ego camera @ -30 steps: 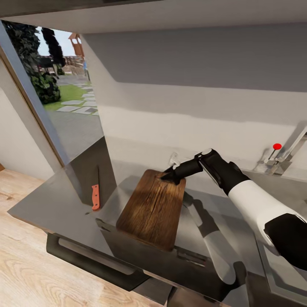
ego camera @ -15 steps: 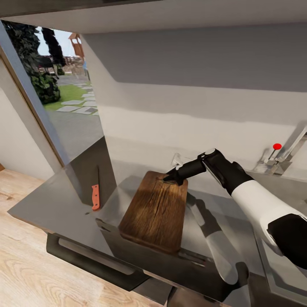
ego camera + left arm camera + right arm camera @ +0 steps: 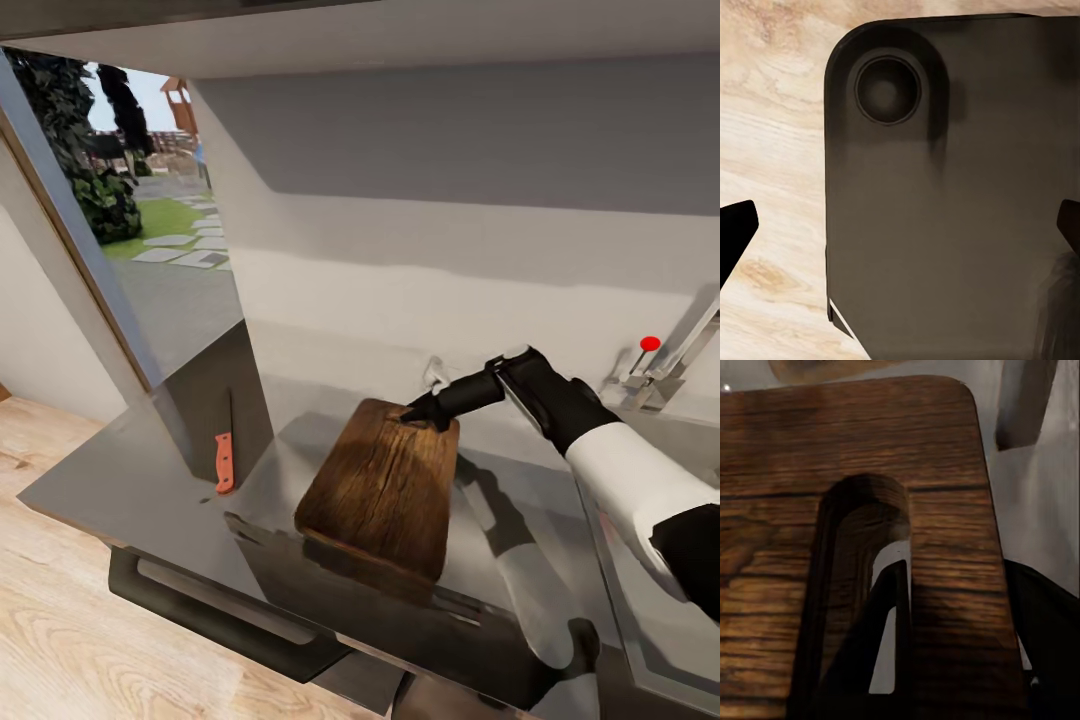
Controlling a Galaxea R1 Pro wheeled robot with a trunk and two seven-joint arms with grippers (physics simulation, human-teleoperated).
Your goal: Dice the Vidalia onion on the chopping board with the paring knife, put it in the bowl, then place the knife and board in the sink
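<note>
1. No brand, label or writing can be read anywhere; the nearest thing to a marking is the red knob on the chrome faucet (image 3: 668, 362) at the counter's far right.
2. The countertop (image 3: 120, 482) is smooth grey and mirror-like, with dark cabinets and a black handle below its front edge, pale wood flooring beneath, and a window at left showing lawn and stepping stones.
3. The chopping board (image 3: 385, 485) lies near the counter's front edge, tilted, its near end overhanging or raised; I cannot tell which.
4. The right gripper (image 3: 428, 409) is at the board's far end. The right wrist view shows a finger (image 3: 866, 652) down in the board's handle slot with the other outside the board's edge, pinching the wood between them.
5. The paring knife (image 3: 225, 452), red-handled, lies at the counter's left, well apart from the board.
6. The left gripper (image 3: 900, 232) hangs with its fingers spread wide over the robot's dark base and the floor.
</note>
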